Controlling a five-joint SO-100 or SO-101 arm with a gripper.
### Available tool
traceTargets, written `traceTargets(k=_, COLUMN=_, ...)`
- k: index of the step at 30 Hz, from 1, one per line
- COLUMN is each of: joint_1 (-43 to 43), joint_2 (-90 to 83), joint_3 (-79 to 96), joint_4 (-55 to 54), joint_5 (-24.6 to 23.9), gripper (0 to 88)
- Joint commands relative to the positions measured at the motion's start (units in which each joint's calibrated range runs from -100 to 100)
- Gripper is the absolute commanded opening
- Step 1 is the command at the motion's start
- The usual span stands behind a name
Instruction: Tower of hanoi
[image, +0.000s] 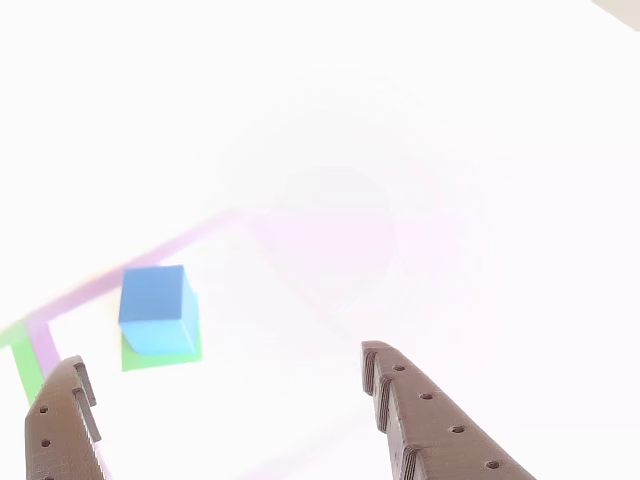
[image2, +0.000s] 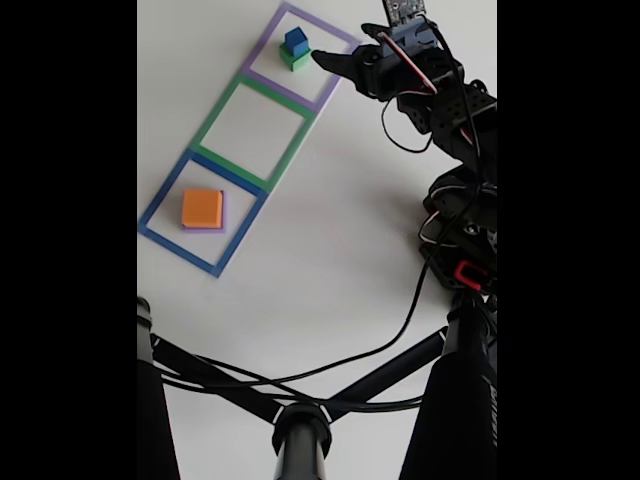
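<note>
the pincer (image: 230, 395) hangs spread and empty near the blue cube (image: 157, 309), which sits atop the green cube (image2: 294, 61) in the far purple square (image2: 335, 82), likely ready for lifting; the orange cube (image2: 202, 207) covers purple nearer.

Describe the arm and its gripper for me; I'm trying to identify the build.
The arm is black, boxy servo segments with thin black cables looping beside it and a red part near its base. The gripper has two dark brown fingers, tapered, with ridged inner edges and rows of small holes.
</note>
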Motion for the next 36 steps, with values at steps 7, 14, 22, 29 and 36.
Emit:
traceTargets(k=7, joint_1=-3.48, joint_2=14.11, joint_3=-0.77, joint_4=-18.95, joint_5=0.0, gripper=31.9)
traceTargets(k=14, joint_1=-3.86, joint_2=25.09, joint_3=-3.13, joint_4=-28.66, joint_5=0.0, gripper=31.7)
traceTargets(k=22, joint_1=-5.59, joint_2=34.94, joint_3=-8.67, joint_4=-35.3, joint_5=0.0, gripper=31.5)
traceTargets(k=29, joint_1=-6.26, joint_2=42.13, joint_3=-14.49, joint_4=-37.73, joint_5=0.0, gripper=31.3)
traceTargets(k=36, joint_1=-6.74, joint_2=45.92, joint_3=-16.95, joint_4=-39.35, joint_5=0.0, gripper=30.7)
